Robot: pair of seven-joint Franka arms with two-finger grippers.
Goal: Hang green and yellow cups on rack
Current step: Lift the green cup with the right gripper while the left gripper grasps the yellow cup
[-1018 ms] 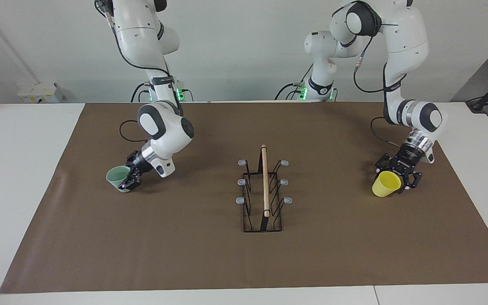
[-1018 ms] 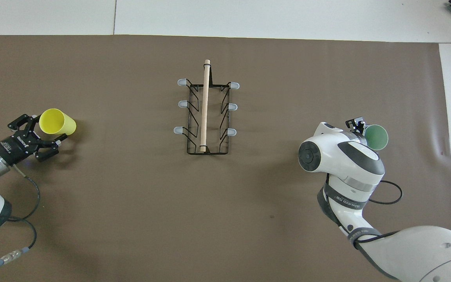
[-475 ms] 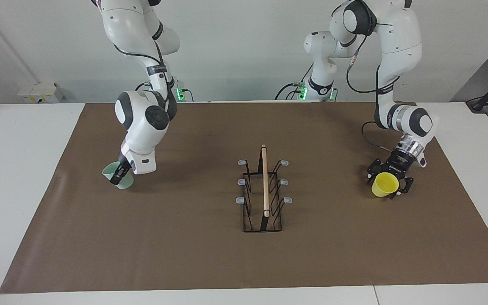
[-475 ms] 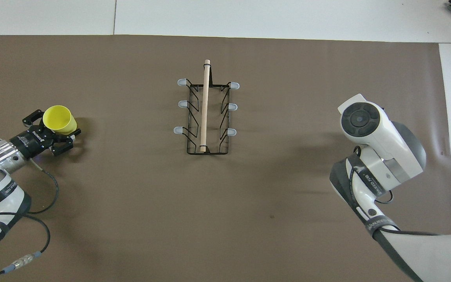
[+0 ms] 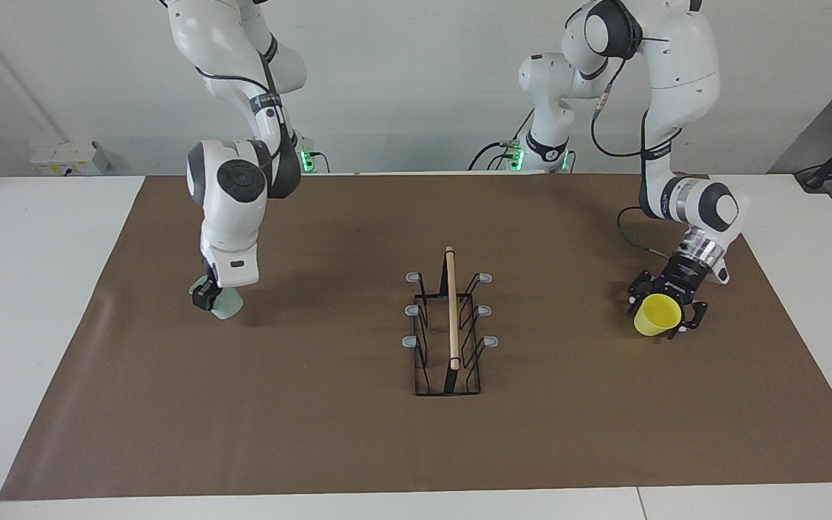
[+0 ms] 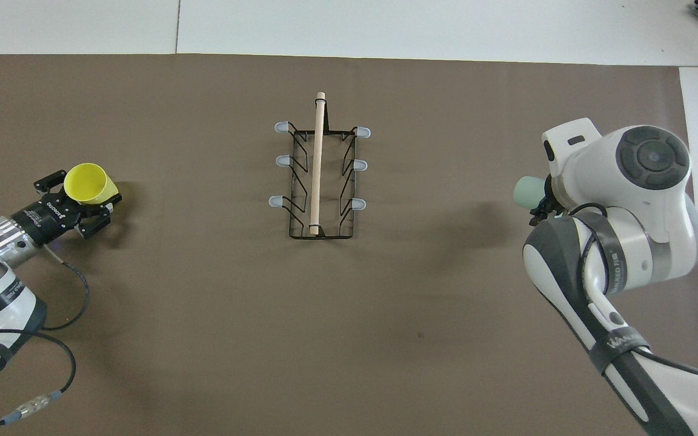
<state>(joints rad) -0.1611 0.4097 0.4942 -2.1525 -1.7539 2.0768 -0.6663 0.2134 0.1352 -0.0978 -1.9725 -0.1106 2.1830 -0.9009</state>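
The black wire rack (image 5: 451, 339) with a wooden rod along its top stands at the middle of the mat; it also shows in the overhead view (image 6: 319, 175), and all of its grey-tipped prongs are bare. My left gripper (image 5: 667, 307) is closing around the tilted yellow cup (image 5: 656, 318), low over the mat at the left arm's end; the overhead view shows the gripper (image 6: 79, 203) and the cup (image 6: 85, 184) as well. My right gripper (image 5: 206, 296) is shut on the mint green cup (image 5: 228, 307), well above the mat at the right arm's end. In the overhead view the cup's base (image 6: 526, 192) points toward the rack.
A brown mat (image 5: 315, 433) covers the white table (image 5: 26, 289). A white socket box (image 5: 69, 157) sits by the wall at the right arm's end. In the overhead view the right arm's wrist (image 6: 628, 181) hides most of its gripper.
The right wrist has turned, swinging the green cup round so its base faces the rack. The left gripper has turned the yellow cup's mouth more upward and shifted slightly.
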